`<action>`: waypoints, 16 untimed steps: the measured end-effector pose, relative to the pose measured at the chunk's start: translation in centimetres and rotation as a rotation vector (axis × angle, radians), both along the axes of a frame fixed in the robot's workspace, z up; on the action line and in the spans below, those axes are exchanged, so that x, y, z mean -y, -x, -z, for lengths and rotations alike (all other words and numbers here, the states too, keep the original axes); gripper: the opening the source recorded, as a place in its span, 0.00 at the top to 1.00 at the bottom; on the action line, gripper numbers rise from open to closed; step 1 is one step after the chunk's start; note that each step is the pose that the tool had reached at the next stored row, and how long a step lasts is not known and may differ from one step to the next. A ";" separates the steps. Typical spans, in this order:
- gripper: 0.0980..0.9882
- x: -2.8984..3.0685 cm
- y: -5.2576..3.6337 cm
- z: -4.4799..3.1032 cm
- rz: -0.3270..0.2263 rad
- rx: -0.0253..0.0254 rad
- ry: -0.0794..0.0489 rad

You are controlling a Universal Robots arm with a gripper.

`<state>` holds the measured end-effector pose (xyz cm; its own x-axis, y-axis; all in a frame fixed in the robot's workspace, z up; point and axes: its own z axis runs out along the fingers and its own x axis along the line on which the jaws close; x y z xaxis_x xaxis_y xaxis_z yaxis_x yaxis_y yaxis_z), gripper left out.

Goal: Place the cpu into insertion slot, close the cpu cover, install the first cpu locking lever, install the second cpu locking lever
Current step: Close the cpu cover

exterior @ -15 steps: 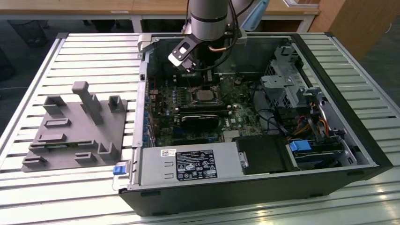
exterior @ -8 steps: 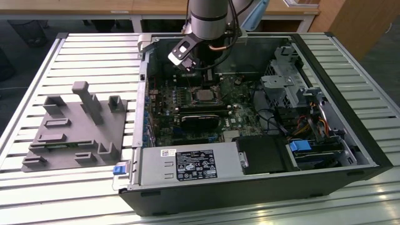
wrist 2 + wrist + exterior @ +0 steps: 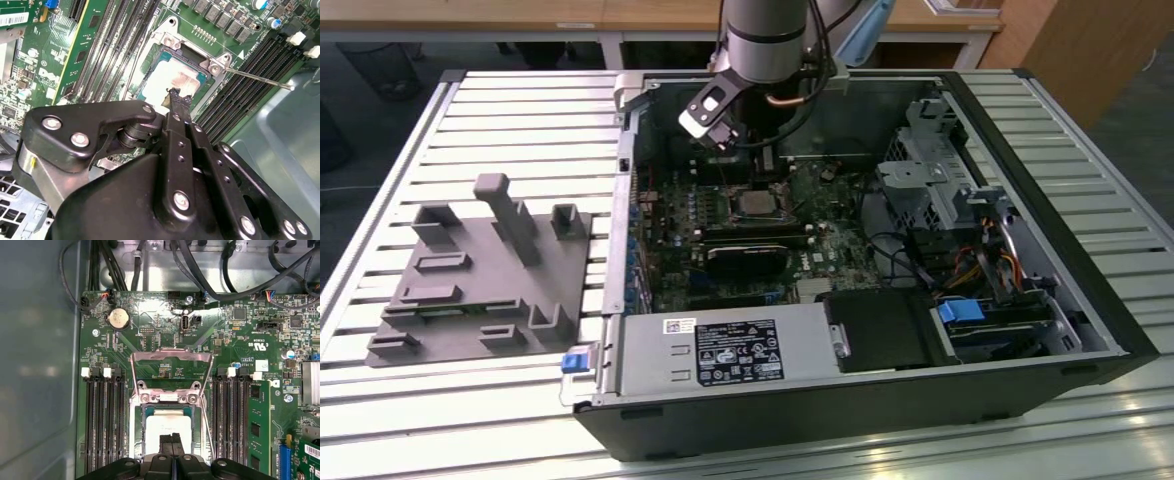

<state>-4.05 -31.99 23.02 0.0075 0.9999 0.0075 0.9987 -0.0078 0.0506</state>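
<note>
The flat silver-grey square cpu (image 3: 161, 426) lies in the silver-rimmed insertion slot (image 3: 141, 440), at twelve o'clock from the black rectangular block (image 3: 747, 262) in the exterior view. The black gripper (image 3: 172, 437), fingers together, hangs over it, seemingly seating it.

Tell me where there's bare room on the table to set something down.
Bare table slats lie behind the grey fixture, at the exterior view's upper left, and in front of it. The computer case is crowded with boards, cables and the arm.
</note>
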 end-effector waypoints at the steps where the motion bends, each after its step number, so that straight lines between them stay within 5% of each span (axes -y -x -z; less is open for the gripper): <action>1: 0.99 0.00 0.00 -0.02 0.000 0.0000 0.000; 16: 0.99 0.00 0.00 -0.36 0.000 0.0000 0.000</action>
<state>-4.05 -31.99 23.38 0.0074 0.9999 0.0074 0.9987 -0.0078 0.0505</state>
